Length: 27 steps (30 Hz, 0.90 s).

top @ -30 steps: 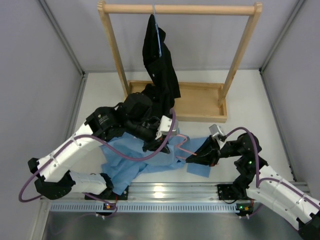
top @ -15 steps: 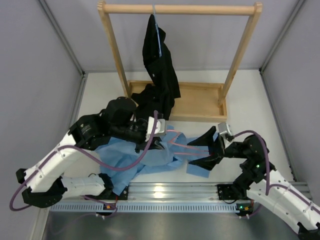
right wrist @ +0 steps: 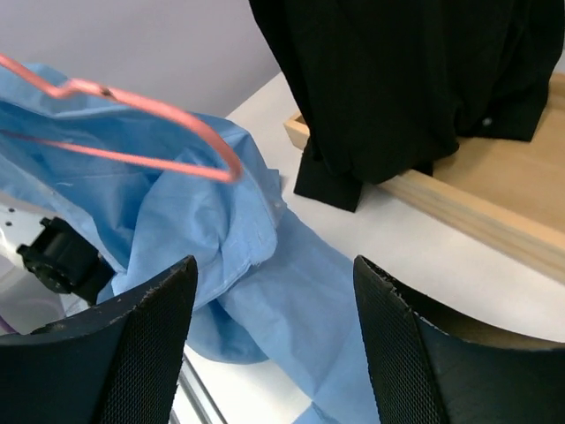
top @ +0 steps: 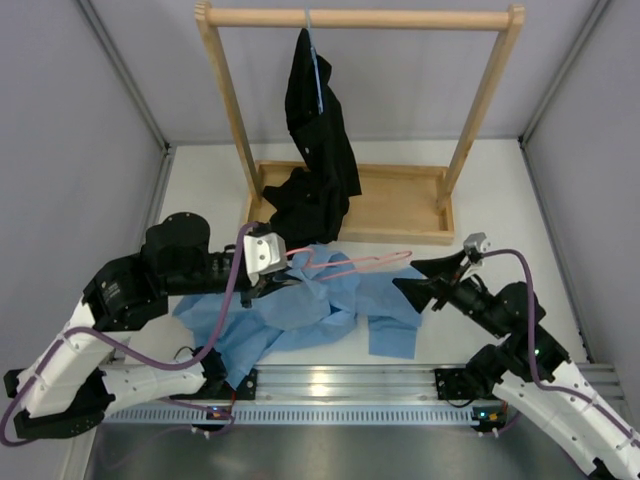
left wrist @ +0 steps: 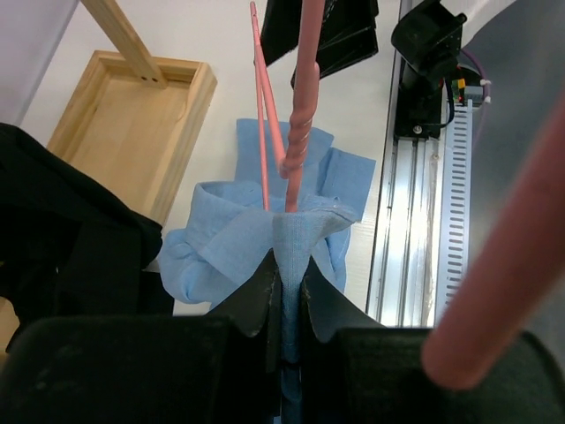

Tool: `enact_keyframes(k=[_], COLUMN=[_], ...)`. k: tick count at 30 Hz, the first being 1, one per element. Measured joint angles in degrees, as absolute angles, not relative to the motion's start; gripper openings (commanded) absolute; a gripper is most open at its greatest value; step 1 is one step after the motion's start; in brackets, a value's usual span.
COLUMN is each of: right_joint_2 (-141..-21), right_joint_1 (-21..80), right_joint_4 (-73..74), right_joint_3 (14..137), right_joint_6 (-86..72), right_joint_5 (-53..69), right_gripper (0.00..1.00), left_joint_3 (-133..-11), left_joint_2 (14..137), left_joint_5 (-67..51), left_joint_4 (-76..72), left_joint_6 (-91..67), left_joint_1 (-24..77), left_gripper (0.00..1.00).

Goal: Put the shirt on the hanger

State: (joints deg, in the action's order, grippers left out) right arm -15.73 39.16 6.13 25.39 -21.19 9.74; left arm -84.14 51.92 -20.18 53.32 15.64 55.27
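Left gripper: fingers pressed together on a raised fold of the shirt. In the left wrist view the blue cloth is nipped between the two black pads. The hanger runs rightward from that fold, lifted clear of the table. Its twisted neck and wires enter the cloth just above the pinch. Whether the fingers also grip wire cannot be told.

Right gripper: fingers spread, holding nothing, just right of the hanger's right corner, which hangs free in front of it.

The rest of the shirt lies crumpled at the near edge of the table, between the two arms. At the far side, a black garment hangs from a blue hanger on a wooden rack, its hem reaching the rack's base tray.
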Motion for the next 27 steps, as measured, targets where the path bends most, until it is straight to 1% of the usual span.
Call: enact_keyframes(k=[3, 6, 15, 20, 23, 26, 27], right_joint_2=[-16.32, -21.56, -41.76, -49.67, -52.86, -55.92, -56.75], right_joint_1=[39.16, 39.16, 39.13, 39.09, 39.09, 39.07, 39.07], right_joint_4=[4.71, 0.62, -23.44, -34.33, -39.22, -43.92, -45.06], right_joint_3=[22.55, 20.49, 17.98, 17.98, 17.67, 17.5, 17.5], right_joint_6=[-24.27, -27.29, -33.87, -36.47, -37.71, -39.18, -39.62], right_joint_5=[9.93, 12.12, 23.18, 27.03, 28.01, 29.41, 29.74], right_gripper=[0.68, 0.68, 0.65, 0.63, 0.56, 0.41, 0.3], left_joint_3=[-83.74, -83.66, -80.29, -79.29, -78.61, -78.5, -78.5], left_joint_2=[50.61, 49.95, 47.33, 46.22, 45.69, 45.3, 45.19], left_joint_5=[-19.49, -19.77, -19.92, -19.29, -18.98, -18.57, -18.44], left_joint_4=[52.97, 52.03, 46.54, 44.88, 43.75, 43.44, 43.35], left_joint_6=[14.79, 13.78, 10.24, 8.86, 8.51, 8.36, 8.34], left_joint_1=[55.29, 55.29, 55.29, 55.29, 55.27, 55.27, 55.27], left_gripper=[0.0, 0.0, 0.0, 0.0, 0.0, 0.0, 0.0])
